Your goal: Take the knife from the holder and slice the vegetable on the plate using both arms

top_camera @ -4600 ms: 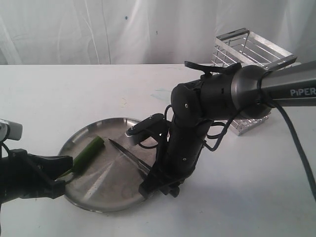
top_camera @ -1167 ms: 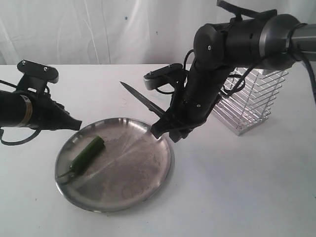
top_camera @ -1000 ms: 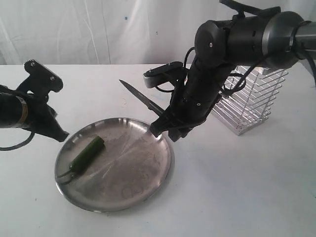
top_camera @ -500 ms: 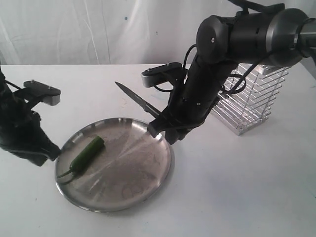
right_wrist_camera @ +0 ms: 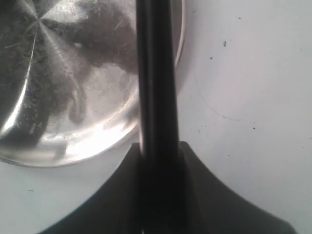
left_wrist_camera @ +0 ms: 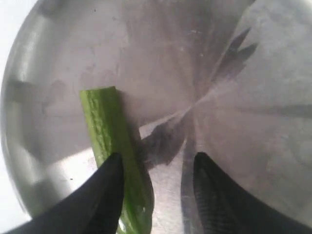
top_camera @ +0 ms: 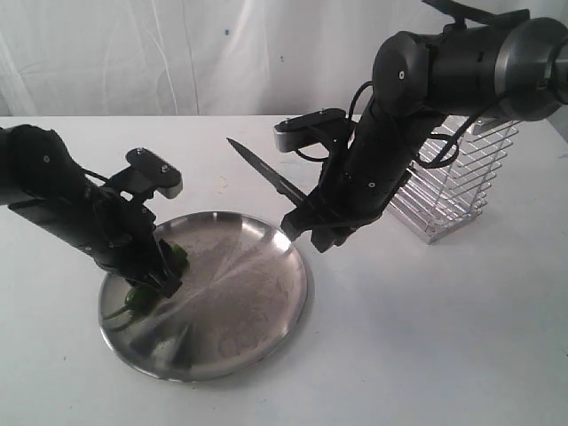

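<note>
the steel plate (top_camera: 266, 311) sits on a white table (top_camera: 444, 337). the green pepper (left_wrist_camera: 109, 131) lies on the left part of the plate, and the left gripper (top_camera: 164, 277) is down over it, so the outside camera shows little more than a bit of green and the thin stem. the left wrist camera is clearer: the jaws stand spread, the pepper's stem-side half is in the gap hard against one finger (left_wrist_camera: 100, 195), and the other finger (left_wrist_camera: 219, 195) is well apart from it over bare steel. the flat cut end sticks out past the fingertips. whether the near finger really presses on the pepper or only overlaps it, i cannot tell.

the right gripper (top_camera: 303, 229) hangs above the plate's far right rim, pinched tight on the handle of the dark knife (top_camera: 266, 173). the knife is tilted, its tip pointing up and to the left, off the plate and well apart from the pepper. the wire holder (top_camera: 453, 191) stands upright on the table behind the right arm, partly hidden by it.
</note>
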